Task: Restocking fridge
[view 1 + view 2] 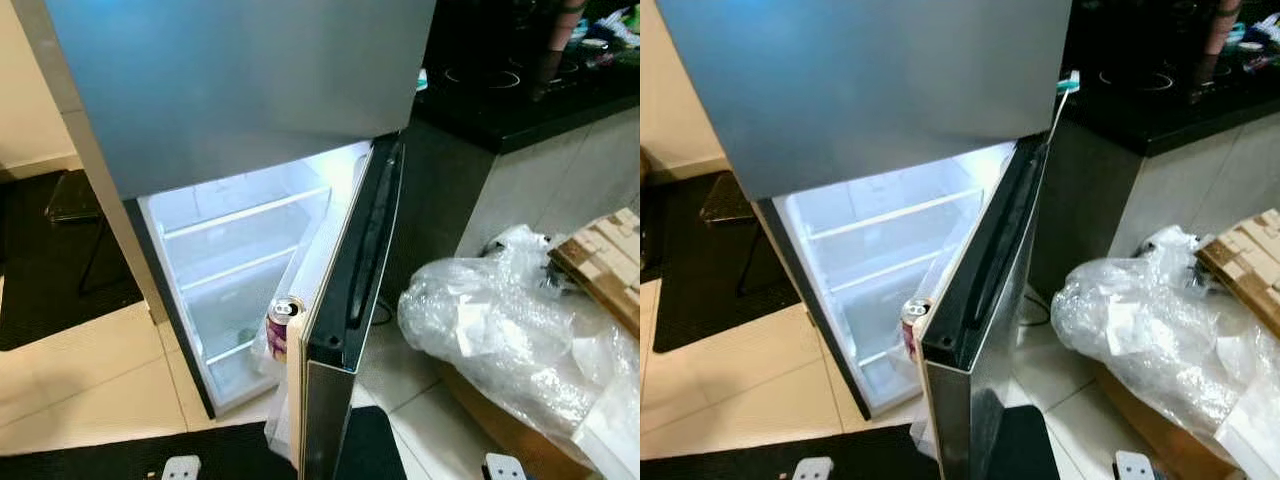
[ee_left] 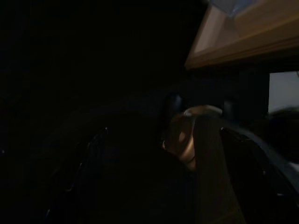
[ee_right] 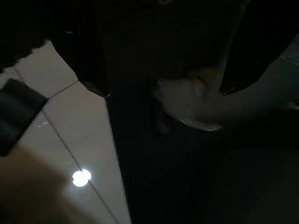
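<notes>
Can [image 1: 283, 326] stands in the open fridge [image 1: 240, 250] door rack. Light, rigid, smooth, likely slippery: grip mid-body. End effector state: cannot tell for either.

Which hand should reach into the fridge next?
Probably the left. The open door stands on the robot's right and blocks that side, while the lit shelves lie open to the left of it.

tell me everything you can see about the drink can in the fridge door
The drink can stands upright in a shelf on the inside of the open lower fridge door, near the door's top edge. It looks like metal, with a silver lid and pull tab on top and a purple-and-white printed side. Its lower part is hidden by the door shelf.
</notes>
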Robot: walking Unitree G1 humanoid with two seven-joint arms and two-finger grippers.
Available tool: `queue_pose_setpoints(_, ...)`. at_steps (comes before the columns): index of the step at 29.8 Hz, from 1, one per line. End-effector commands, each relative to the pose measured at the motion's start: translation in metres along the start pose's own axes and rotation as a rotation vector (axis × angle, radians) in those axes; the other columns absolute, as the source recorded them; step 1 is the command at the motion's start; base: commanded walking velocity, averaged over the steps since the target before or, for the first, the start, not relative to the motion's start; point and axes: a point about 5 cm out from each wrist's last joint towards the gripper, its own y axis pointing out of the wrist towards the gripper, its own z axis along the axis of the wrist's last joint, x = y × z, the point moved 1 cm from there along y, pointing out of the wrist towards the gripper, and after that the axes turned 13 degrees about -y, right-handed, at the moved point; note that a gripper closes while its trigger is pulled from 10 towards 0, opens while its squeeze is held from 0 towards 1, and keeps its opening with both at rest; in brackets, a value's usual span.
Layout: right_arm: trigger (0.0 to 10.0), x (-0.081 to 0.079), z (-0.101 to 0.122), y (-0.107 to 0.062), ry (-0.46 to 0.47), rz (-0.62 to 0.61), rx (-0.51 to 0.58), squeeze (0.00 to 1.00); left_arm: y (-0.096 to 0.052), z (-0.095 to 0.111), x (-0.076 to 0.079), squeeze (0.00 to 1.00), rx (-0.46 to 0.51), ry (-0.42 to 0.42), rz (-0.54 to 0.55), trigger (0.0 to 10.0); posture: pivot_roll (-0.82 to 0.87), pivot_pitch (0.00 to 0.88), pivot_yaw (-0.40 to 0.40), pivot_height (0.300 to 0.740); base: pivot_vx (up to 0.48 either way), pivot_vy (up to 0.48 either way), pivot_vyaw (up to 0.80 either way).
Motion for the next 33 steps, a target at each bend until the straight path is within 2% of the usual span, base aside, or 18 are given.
queue_pose_setpoints(1, 10.0, -0.002, 0.000, 0.001, -0.006, -0.004, -0.007, 0.00, -0.001, -0.002, -0.003, 0.00, -0.012, 0.003, 0.010, 10.0, -0.07, 0.000, -0.017, 0.740, 0.000, 0.000, 0.00)
queue_pose_setpoints(14, 10.0, 0.004, 0.006, 0.000, 0.008, -0.041, 0.016, 0.00, -0.001, -0.002, -0.002, 0.00, -0.017, 0.027, 0.000, 10.0, -0.07, 0.000, -0.016, 0.740, 0.000, 0.000, 0.00)
queue_pose_setpoints(22, 10.0, 0.001, 0.007, 0.001, 0.022, -0.037, 0.027, 0.00, -0.001, -0.003, -0.003, 0.00, -0.029, 0.051, 0.016, 10.0, -0.07, 0.000, -0.011, 0.740, 0.000, -0.422, 0.00)
queue_pose_setpoints(33, 10.0, 0.001, 0.012, 0.002, 0.001, -0.020, 0.047, 0.00, -0.001, -0.004, -0.004, 0.00, -0.029, 0.035, 0.020, 10.0, -0.07, 0.000, -0.012, 0.740, 0.000, 0.000, 0.00)
